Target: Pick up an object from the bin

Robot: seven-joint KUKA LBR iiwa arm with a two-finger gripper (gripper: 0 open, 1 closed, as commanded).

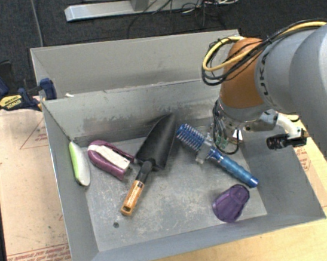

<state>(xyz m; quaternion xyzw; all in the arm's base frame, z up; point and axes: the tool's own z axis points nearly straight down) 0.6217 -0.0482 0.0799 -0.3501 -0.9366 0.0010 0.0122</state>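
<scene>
Now my jaws hang over the blue plastic brush (232, 168) at the right of the grey metal bin (175, 215); open or shut, I cannot tell.

The orange-covered wrist (239, 89) hangs low over a blue brush (229, 166) (its bristle end just beside it). A black trowel (159, 142) lies near; a purple lump (231, 203) sits apart, frontward.

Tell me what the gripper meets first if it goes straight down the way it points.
Most likely the blue brush, where its handle joins the bristled head; the gripper hangs right over that spot. Height is unclear here, so it could slip past onto the bin floor.
</scene>
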